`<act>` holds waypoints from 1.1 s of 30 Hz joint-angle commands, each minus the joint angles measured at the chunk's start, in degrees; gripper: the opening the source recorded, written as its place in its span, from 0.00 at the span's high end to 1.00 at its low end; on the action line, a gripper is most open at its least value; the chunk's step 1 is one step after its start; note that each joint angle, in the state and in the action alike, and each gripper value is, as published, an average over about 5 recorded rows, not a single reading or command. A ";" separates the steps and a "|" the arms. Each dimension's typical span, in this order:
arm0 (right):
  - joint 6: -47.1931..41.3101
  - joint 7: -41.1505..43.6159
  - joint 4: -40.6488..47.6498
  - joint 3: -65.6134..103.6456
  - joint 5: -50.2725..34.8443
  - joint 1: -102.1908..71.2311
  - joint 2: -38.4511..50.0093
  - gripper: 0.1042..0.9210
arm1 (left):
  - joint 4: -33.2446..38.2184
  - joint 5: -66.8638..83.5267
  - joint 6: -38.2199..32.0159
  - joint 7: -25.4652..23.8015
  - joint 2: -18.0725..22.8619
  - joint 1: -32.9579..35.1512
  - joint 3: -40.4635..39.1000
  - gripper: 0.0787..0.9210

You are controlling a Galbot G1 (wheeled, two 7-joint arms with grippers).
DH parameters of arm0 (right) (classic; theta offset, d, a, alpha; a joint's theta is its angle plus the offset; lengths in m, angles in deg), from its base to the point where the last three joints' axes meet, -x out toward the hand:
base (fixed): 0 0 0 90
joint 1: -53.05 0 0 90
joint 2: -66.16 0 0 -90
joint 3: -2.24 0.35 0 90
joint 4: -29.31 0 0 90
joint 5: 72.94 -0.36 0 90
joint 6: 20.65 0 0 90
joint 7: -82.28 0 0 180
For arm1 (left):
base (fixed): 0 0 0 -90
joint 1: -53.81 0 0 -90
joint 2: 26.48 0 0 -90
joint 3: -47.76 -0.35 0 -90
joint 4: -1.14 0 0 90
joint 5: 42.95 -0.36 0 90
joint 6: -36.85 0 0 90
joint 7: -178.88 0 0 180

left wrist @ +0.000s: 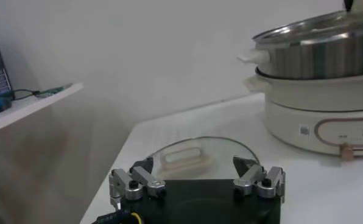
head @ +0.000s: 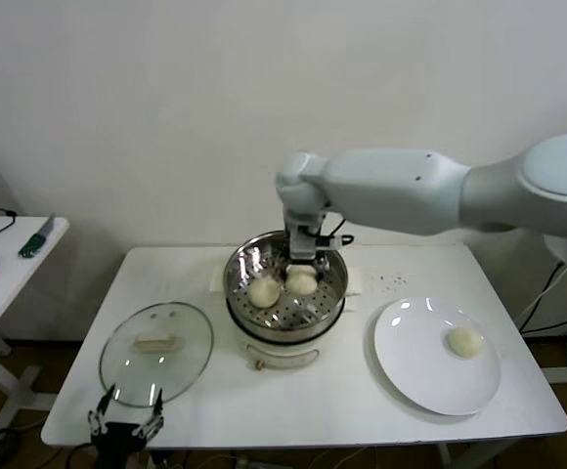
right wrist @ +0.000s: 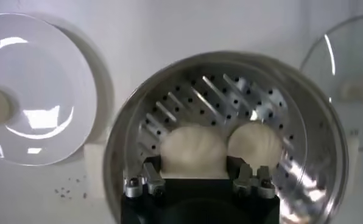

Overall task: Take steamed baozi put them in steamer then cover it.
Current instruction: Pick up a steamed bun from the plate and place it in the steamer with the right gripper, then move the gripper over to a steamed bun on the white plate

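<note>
The right pincer (right wrist: 200, 173) hangs inside the steamer (head: 330, 293), pinching one baozi (right wrist: 193, 149) — a second baozi (right wrist: 256, 143) sits just beside it. The left pincer (left wrist: 197, 179) waits spread wide near the glass lid (head: 156, 352) — low at the counter (head: 313, 401) edge.

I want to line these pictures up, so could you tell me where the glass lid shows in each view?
Head view: the lid lies flat on the table, to the robot's left of the steamer, just beyond the left gripper.
Left wrist view: lid just past the open gripper.
Right wrist view: lid partly cut off at the picture's edge, beside the steamer.
Shared landmark: the steamer.
</note>
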 commanded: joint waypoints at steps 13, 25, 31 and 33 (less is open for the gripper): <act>0.96 0.77 0.36 -0.67 3.55 -5.83 -2.59 0.27 | -0.41 -0.65 0.68 0.04 0.07 -0.88 -0.61 0.12; 1.27 1.35 1.84 2.84 3.53 -2.65 -1.34 0.12 | -0.21 -0.84 0.35 0.19 -0.17 -0.11 -0.03 0.12; -2.79 1.21 3.11 4.26 -1.17 1.63 3.54 0.12 | 0.07 -0.85 0.25 0.22 -0.10 0.08 -0.23 0.12; -6.47 0.88 2.29 2.74 -4.76 3.87 6.83 0.12 | 0.18 -0.86 0.26 0.24 -0.14 0.16 -0.34 0.12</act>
